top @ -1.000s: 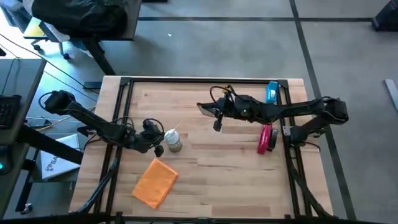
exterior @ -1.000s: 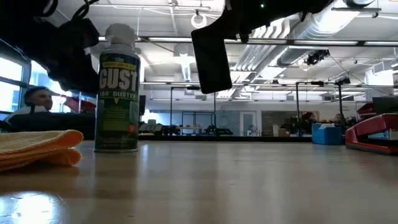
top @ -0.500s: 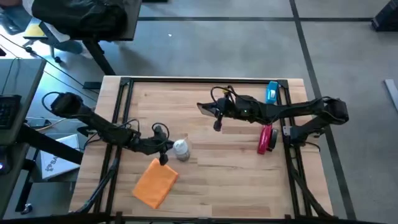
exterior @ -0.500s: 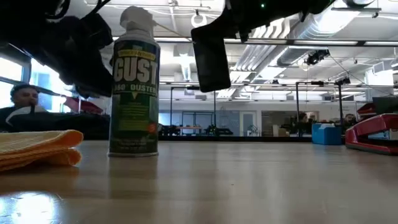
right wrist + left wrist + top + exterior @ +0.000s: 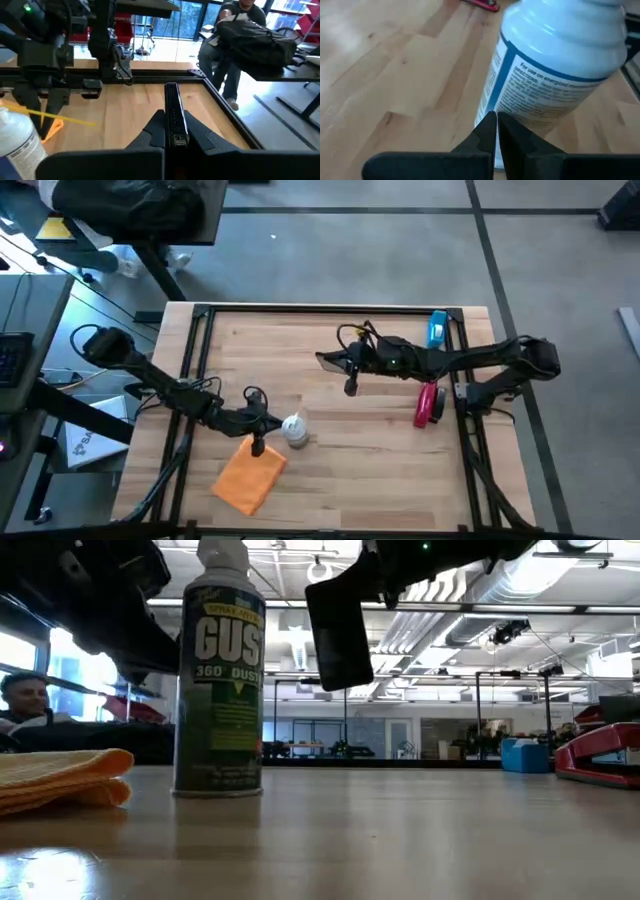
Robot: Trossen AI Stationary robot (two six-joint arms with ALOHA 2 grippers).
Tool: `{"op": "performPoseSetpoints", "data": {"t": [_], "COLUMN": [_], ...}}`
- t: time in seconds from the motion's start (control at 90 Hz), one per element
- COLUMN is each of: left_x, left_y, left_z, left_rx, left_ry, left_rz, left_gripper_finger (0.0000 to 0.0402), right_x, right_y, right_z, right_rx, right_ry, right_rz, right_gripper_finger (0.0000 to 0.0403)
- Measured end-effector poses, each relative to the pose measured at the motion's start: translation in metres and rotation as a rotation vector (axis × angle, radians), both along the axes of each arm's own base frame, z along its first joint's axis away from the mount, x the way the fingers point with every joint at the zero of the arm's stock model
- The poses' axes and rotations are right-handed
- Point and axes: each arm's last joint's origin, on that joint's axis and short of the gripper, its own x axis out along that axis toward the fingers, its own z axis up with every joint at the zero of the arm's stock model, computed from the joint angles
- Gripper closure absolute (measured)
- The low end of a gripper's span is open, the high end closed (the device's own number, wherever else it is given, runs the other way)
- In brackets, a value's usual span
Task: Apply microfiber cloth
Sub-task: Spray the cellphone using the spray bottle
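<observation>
The left gripper (image 5: 258,445) is hanging low over the wooden table (image 5: 340,450), its two dark fingers (image 5: 487,136) pressed together with nothing between them. It is sitting between the microfiber cloth (image 5: 249,473) and a spray can (image 5: 295,429), just beside both. The cloth is bright orange, soft and thick, folded into a rough square with rounded, slightly puffy edges; it is lying flat near the table's front left part, close to the black metal frame (image 5: 187,380) running along the left side. In the low view its folded layers (image 5: 62,779) are showing as a plump stack on the boards.

The spray can is standing upright, a smooth white and green cylinder with a domed cap and printed text.

The right gripper (image 5: 349,380) is hovering above the middle back of the table, clamping a thin, flat black phone (image 5: 173,116) edgewise between its fingers. A red stapler (image 5: 429,403) is lying near the right frame, and a small blue box (image 5: 437,329) is sitting at the back right corner.

The table is pale butcher-block wood with visible plank seams; the front centre and front right are lying bare. A person (image 5: 235,30) is sitting beyond the table
</observation>
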Motion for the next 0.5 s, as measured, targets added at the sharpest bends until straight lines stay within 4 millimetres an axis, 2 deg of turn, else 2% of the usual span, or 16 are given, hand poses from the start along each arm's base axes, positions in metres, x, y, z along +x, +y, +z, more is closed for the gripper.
{"op": "performPoseSetpoints", "data": {"t": [0.133, 0.267, 0.4, 0.5], "left_x": [0.003, 0.005, -0.003, -0.010], "left_y": [-0.004, -0.005, 0.006, 0.018], "left_z": [0.010, 0.040, 0.074, 0.091], "left_rx": [0.045, 0.097, 0.154, 0.215], "left_ry": [0.027, 0.020, -0.001, -0.063], "left_rz": [-0.035, -0.138, -0.164, -0.147], "left_gripper_finger": [0.0402, 0.0402, 0.0402, 0.0402], "right_x": [0.001, 0.003, 0.006, 0.006], "right_y": [0.001, 0.001, 0.001, 0.002], "right_z": [0.002, 0.013, 0.024, 0.028], "right_rx": [-0.002, -0.006, -0.027, -0.026], "right_ry": [-0.002, -0.032, -0.035, -0.038], "right_rz": [0.004, 0.004, 0.020, 0.032], "right_gripper_finger": [0.0402, 0.0402, 0.0403, 0.0403]}}
